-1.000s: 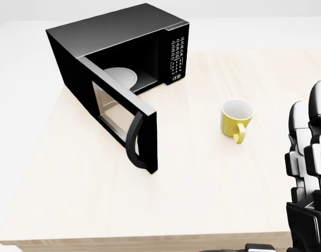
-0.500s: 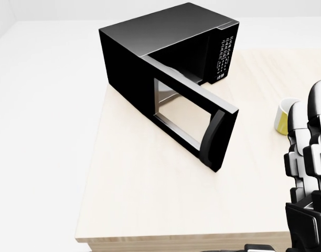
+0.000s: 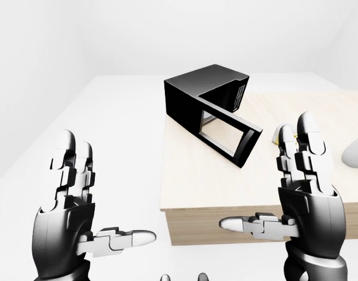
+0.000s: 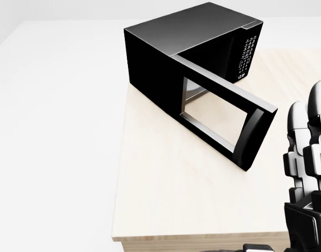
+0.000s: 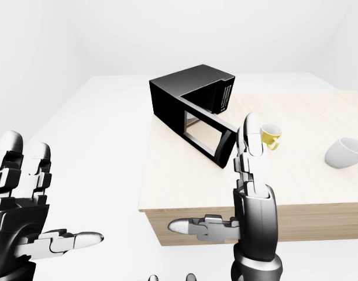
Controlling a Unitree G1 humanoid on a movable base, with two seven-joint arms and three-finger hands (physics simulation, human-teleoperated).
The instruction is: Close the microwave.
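Note:
The black microwave stands at the top of the pale wooden table in the head view, near the table's left edge. Its door hangs wide open, swung out toward the bottom right, with the curved handle at its free end. My left hand is open and empty at the lower left of the left-eye view, off the table. My right hand is open and empty at the lower right, below and right of the door, apart from it.
A yellow mug stands on the table to the right of the microwave. A white bowl lies tilted at the far right. White floor lies to the left of the table.
The whole head view has shifted: the microwave and table slid to the right in the picture, so the camera has moved left. The mug left the head view. The door stays wide open.

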